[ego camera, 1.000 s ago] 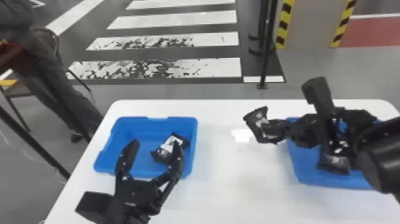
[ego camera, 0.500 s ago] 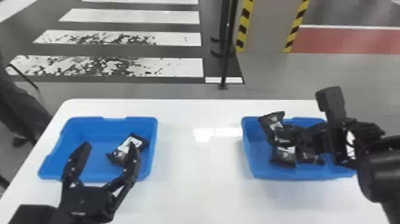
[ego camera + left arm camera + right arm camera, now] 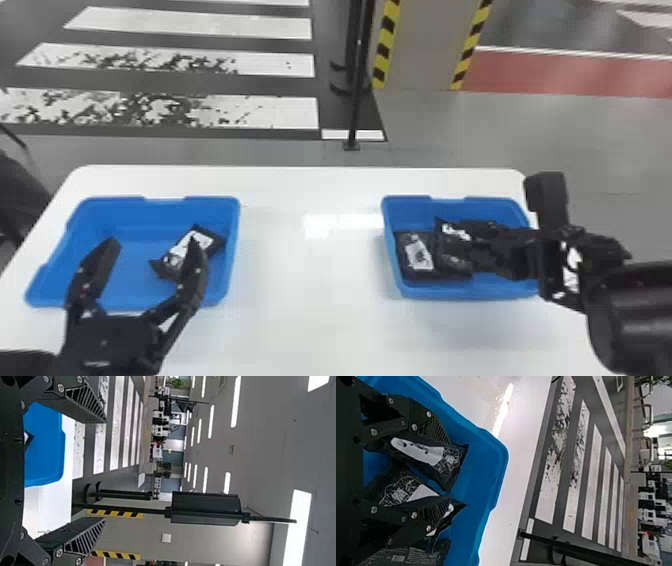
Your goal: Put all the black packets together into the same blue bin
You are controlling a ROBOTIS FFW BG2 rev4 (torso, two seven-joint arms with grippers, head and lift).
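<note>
Moving just above the right-hand blue bin (image 3: 450, 291), a smooth plastic tub with rounded corners, the right gripper (image 3: 474, 250) has its ribbed, hard-edged jaws parted around crinkled black packets (image 3: 429, 457), whose glossy film bears white labels and pale line patterns. A strip of blue shows between two of those packets. Over the near side of the left-hand blue bin (image 3: 137, 298), the left gripper (image 3: 153, 243) holds its tapering jaws spread wide, while one wrinkled, white-labelled black packet (image 3: 172, 255) lies slantwise within that bin on the smooth white table (image 3: 300, 320).
</note>
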